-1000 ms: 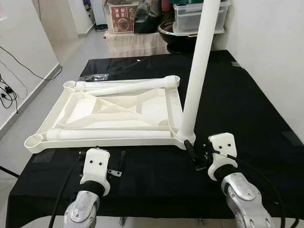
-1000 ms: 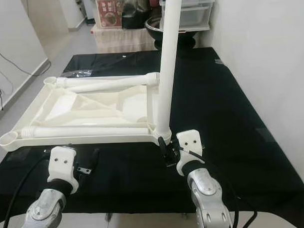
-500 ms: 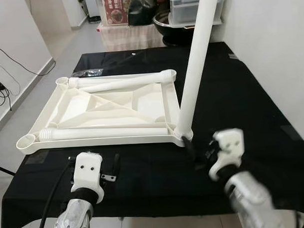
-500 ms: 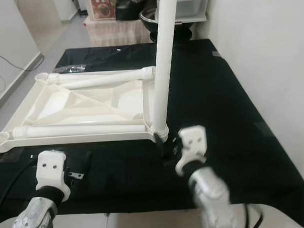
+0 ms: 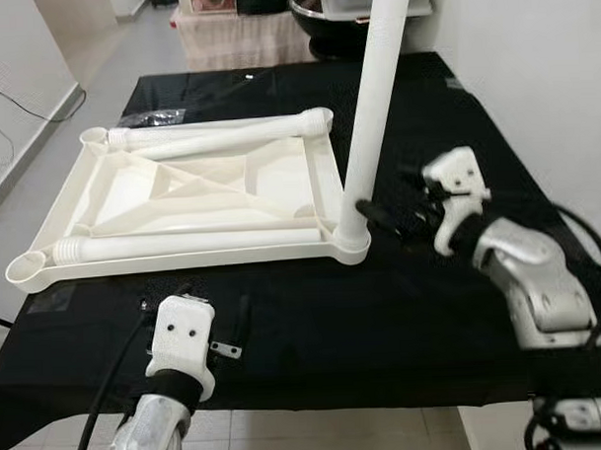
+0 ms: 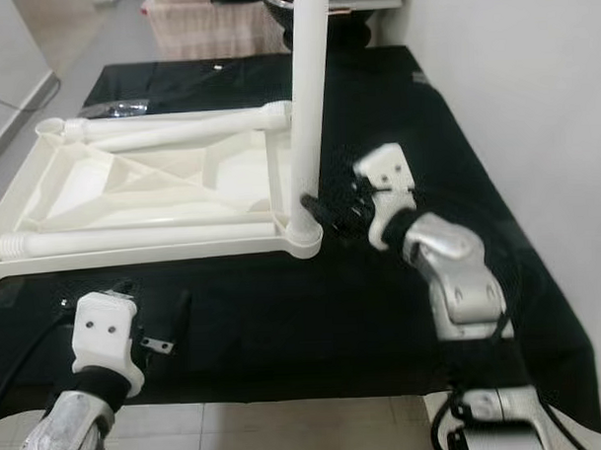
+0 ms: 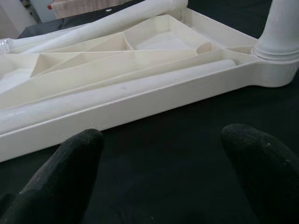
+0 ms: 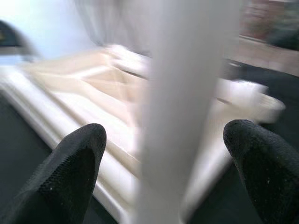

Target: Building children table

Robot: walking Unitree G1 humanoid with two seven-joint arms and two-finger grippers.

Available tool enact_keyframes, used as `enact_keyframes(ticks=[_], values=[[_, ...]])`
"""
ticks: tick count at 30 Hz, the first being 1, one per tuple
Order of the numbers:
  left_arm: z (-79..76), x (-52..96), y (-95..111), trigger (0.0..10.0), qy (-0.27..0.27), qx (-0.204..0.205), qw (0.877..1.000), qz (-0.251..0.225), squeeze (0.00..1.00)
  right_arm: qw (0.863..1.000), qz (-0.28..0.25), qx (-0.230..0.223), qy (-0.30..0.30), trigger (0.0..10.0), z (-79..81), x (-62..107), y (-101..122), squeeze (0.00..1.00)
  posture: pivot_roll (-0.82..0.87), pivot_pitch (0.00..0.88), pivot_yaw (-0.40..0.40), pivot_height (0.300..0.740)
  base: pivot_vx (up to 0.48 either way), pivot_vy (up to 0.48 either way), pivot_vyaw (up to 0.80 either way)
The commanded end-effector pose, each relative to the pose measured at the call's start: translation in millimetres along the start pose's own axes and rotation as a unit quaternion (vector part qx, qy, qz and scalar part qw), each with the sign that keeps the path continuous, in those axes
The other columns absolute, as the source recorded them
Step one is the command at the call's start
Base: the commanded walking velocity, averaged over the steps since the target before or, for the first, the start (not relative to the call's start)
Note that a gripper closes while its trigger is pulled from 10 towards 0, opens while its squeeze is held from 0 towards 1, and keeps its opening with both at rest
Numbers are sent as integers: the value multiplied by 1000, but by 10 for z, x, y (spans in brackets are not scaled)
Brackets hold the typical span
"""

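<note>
1. The inverted white tabletop (image 5: 191,204) lies underside-up on the black-covered desk (image 5: 313,313); this tabletop is the landmark for all positions below.
2. An upright table leg (image 5: 368,114) stands in the tabletop's near right corner socket, long axis vertical.
3. The right gripper (image 5: 389,218) is just beside that leg, pointing at its lower part. Its fingers (image 8: 70,163) are spread, with the leg between them and no contact evident.
4. The left gripper (image 5: 237,326) hovers off the tabletop's near edge, fingers apart, holding nothing.
5. Three loose legs (image 5: 183,246) lie inside the tabletop's recessed underside, along its near and far rims.
6. Judgement: the right arm is nearer the upright leg.
</note>
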State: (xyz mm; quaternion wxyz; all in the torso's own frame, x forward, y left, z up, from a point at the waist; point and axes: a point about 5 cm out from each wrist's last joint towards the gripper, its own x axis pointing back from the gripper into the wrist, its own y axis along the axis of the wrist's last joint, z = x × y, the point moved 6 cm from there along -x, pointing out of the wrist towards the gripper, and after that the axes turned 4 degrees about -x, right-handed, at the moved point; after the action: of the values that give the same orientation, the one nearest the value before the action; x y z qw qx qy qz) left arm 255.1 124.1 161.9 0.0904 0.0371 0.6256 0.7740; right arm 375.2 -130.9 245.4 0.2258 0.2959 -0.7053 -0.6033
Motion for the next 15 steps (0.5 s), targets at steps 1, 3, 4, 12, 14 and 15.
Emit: enact_keyframes(ticks=[1,3,4,12,14,15], values=[[-20,32,-21,10000,-10,-8,1000,8,0,999,8,-11,31,10000,83,-25,-41,0,36,208,-7,740,0,0,0],[-75,57,-17,10000,-23,-1,1000,9,0,996,14,-13,91,10000,226,-28,-29,0,41,214,-14,740,0,0,0],[-118,73,-11,10000,-32,2,999,9,0,992,22,-10,125,10000,301,-21,-45,0,43,216,-15,740,0,0,0],[-228,118,10,10000,-55,15,998,6,0,989,18,-9,147,10000,317,-185,-44,0,46,211,-21,740,0,0,0],[-247,118,14,10000,-60,19,998,3,0,989,15,-12,147,10000,329,-227,-44,0,46,211,-21,740,0,0,0],[-256,116,16,10000,-62,20,998,2,0,989,13,-18,144,1333,333,-249,-52,0,47,211,-20,740,0,0,0]])
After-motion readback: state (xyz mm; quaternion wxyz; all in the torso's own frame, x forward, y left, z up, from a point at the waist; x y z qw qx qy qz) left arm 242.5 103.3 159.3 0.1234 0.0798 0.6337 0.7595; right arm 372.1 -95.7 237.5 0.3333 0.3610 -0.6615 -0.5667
